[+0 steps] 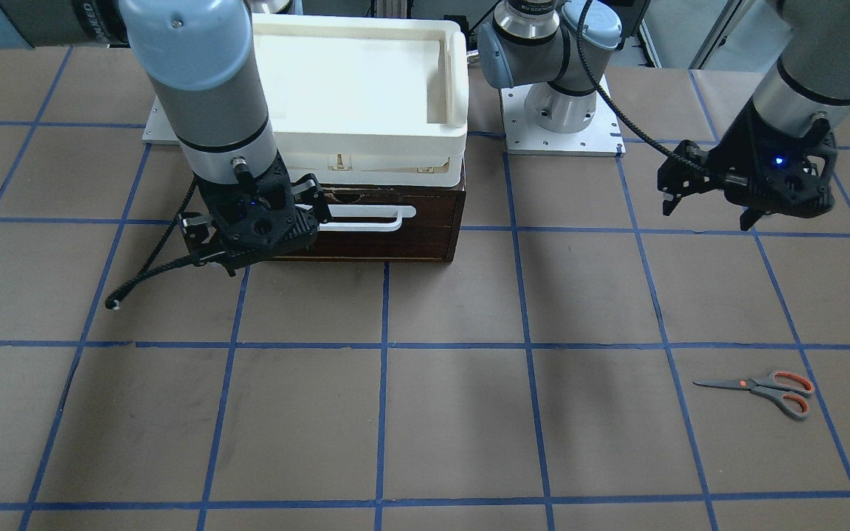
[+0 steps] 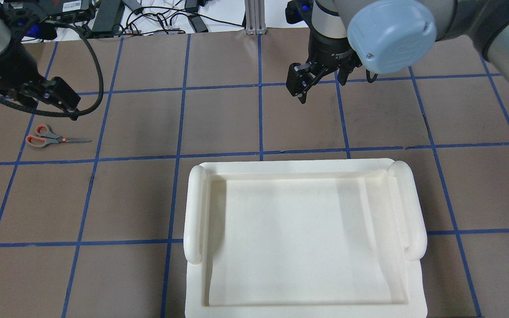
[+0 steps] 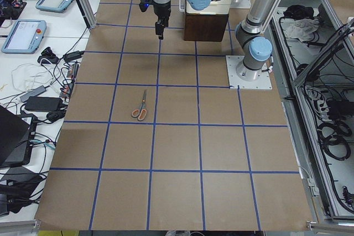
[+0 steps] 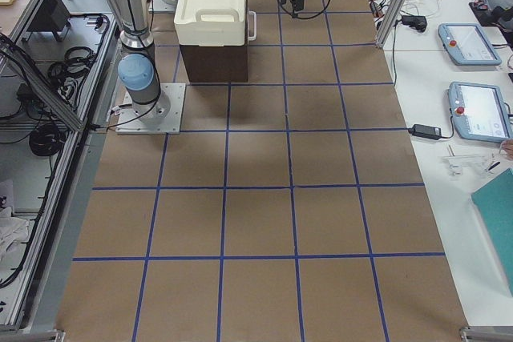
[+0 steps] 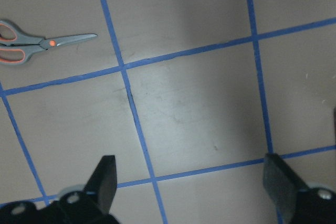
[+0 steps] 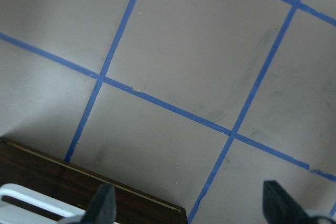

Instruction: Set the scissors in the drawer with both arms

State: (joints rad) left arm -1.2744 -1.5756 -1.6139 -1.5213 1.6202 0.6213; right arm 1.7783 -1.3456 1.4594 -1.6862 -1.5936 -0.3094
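Right gripper (image 6: 190,200) is hanging spread wide and empty just in front of the closed drawer (image 1: 395,242), by one end of its white bar handle (image 1: 366,218). The drawer is sitting at the worktop's robot-side edge. Scissors (image 1: 758,389) are lying flat toward the operators' edge, left half. Left gripper (image 5: 191,182) is hovering near them, offset, fingers apart, holding nothing.

Judgement: straddle the bar squarely, then pull straight out.

Cream tray (image 1: 366,140) is resting on top. Loose black cable (image 1: 148,273) is drooping beside the front and may snag.

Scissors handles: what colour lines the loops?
Orange-red, inside grey loops on the scissors; clearest in the exterior front-facing view.
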